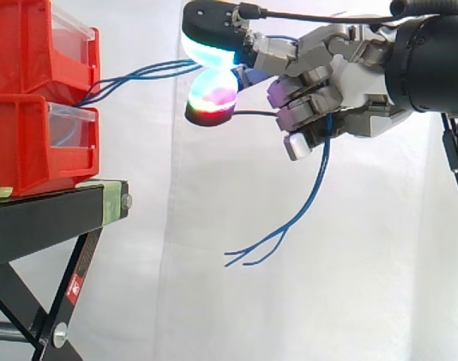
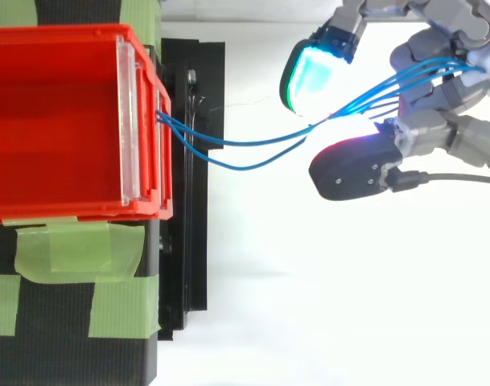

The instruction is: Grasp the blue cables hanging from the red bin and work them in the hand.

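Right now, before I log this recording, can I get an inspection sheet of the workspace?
Surface: black metal stand, carrying the bins.
Job's things: two stacked red plastic bins with clear front panels; thin blue cables.
Clutter: green tape strips on the stand.
Hand: grey robot hand, fingers curled round the thin blue cables, which pass between its glowing pads.
Cables: run from the bins' front into the hand; loose ends hang below it.
Surroundings: white curtain.
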